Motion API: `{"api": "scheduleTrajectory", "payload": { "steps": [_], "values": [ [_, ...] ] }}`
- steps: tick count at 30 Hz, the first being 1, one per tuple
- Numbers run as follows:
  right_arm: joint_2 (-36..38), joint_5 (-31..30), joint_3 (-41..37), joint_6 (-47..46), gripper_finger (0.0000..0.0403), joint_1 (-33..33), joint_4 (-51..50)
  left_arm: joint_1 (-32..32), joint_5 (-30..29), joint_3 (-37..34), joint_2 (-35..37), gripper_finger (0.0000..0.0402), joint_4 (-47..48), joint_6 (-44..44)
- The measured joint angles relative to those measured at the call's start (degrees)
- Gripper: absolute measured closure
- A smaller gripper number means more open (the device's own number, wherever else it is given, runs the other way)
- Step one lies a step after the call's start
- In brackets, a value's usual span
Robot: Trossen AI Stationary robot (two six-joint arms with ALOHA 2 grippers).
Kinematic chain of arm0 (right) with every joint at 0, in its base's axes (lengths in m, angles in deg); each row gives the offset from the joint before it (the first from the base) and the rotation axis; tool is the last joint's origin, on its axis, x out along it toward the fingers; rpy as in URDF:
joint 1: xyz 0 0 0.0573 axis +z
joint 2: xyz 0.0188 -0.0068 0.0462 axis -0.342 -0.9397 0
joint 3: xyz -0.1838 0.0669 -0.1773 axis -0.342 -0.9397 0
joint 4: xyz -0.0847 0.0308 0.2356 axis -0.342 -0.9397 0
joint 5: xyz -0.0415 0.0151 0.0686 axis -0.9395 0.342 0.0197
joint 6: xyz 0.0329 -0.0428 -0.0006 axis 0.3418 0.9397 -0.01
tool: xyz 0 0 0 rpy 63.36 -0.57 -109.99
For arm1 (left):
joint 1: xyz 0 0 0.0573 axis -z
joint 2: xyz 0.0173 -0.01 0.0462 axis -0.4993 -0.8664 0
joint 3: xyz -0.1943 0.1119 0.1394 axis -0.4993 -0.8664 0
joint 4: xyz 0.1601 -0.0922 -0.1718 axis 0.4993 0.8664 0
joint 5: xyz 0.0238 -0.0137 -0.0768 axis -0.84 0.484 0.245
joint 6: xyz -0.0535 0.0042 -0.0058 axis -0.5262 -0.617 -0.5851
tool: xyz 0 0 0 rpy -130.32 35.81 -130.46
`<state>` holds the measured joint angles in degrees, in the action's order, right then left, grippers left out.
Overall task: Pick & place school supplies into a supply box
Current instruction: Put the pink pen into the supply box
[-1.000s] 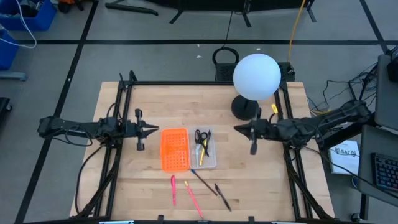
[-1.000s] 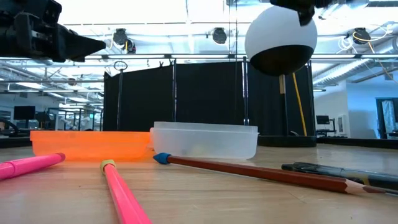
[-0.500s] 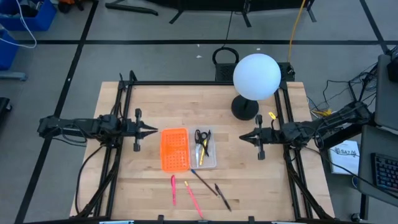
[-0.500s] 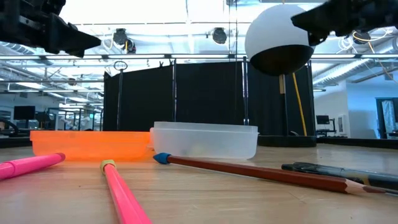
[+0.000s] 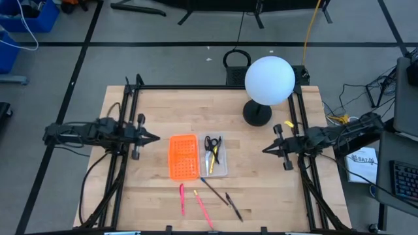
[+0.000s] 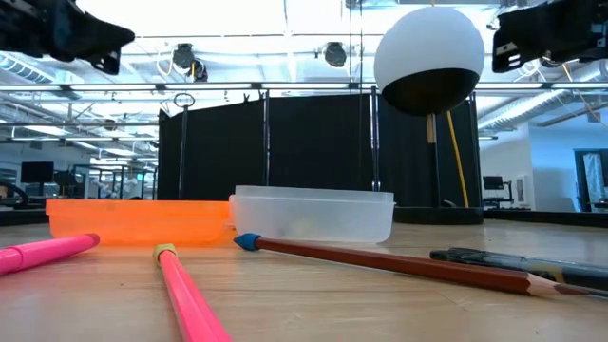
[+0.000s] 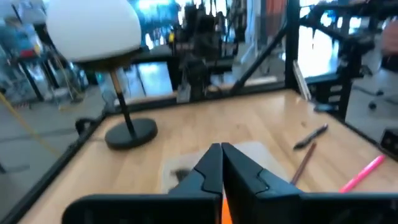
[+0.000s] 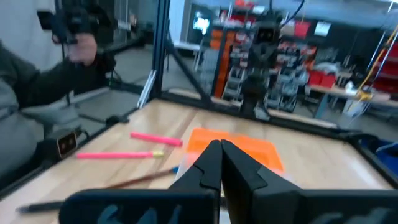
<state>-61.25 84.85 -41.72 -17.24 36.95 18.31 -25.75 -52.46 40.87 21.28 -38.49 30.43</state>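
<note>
The clear supply box (image 5: 215, 156) lies mid-table and holds the black-handled scissors (image 5: 211, 142) and a yellow pen (image 5: 210, 160). Near the table's near edge lie two pink pens (image 5: 181, 199) (image 5: 203, 209), a brown pencil (image 5: 214, 190) and a black pen (image 5: 234, 206). In the low view the box (image 6: 313, 215) stands behind the pencil (image 6: 399, 268). My left gripper (image 5: 157, 138) hovers shut, left of the orange tray. My right gripper (image 5: 264, 150) hovers shut, right of the box. Their shut fingers show in the wrist views (image 7: 221, 165) (image 8: 219, 163).
An orange perforated tray stands against the box's left side. A lamp with a white globe (image 5: 269, 79) and a dark round base (image 5: 257, 114) stands at the far right of the table. Black frame rails run along the table's left and right sides.
Both arms have drawn back from the table's middle. My left gripper has moved a little toward the left edge. My right gripper has moved toward the right edge and somewhat toward the near edge. The supplies and the box lie as before.
</note>
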Motion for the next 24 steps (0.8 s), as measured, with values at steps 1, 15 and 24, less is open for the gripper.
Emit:
{"api": "scheduleTrajectory", "payload": {
  "steps": [1,15,24],
  "values": [
    [1.59,0.12,-0.53,0.02,0.0403,0.02,-0.24,0.15,-0.32,-0.31,1.23,0.0395,-0.08,0.08],
    [12.44,0.17,-5.46,5.19,0.0403,0.02,-4.19,0.38,-3.18,-0.99,2.71,0.0383,-0.74,-5.68],
    [12.77,-4.08,-10.12,9.25,0.0403,-0.07,6.55,0.41,-7.07,-1.02,-4.21,0.039,-0.13,-12.72]
  ]
}}
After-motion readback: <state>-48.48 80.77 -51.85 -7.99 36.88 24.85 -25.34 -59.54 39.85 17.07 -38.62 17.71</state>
